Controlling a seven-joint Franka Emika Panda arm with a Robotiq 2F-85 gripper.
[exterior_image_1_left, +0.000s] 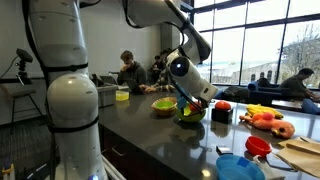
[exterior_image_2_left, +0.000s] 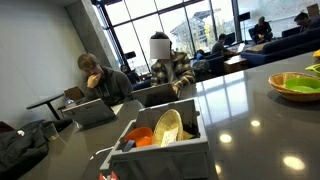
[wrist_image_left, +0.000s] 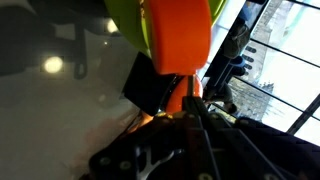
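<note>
Exterior view: white smooth-shelled arm (exterior_image_1_left: 70, 90) bends down over a dark glossy countertop (exterior_image_1_left: 150, 135). The gripper (exterior_image_1_left: 192, 103) hangs just above a round green bowl (exterior_image_1_left: 190, 116). The held thing shows only as a small orange-red spot at the fingertips, too small to make out. A yellow-green bowl (exterior_image_1_left: 164, 105) sits just beside the green one. A blue bowl (exterior_image_1_left: 238, 167) and a red cup (exterior_image_1_left: 258, 146) are close together, at the near end of the counter.

Exterior view: gripper out of frame. A grey boxy bin (exterior_image_2_left: 165, 155) holds an orange lump (exterior_image_2_left: 140, 137) and a tan round plate (exterior_image_2_left: 168, 127) standing on edge. A shallow lime bowl (exterior_image_2_left: 295, 85) rests on the same shiny counter.

Wrist view: jaws pinched tight on the narrow end of an orange piece (wrist_image_left: 176, 35), which is smooth, plastic-looking and widens away from the fingers. The piece sticks straight out from the fingertips, in front of the green bowl's glossy curved wall. A dark blocky shape is beside the piece; can't tell what it is. The counter reflects lamp spots.
</note>
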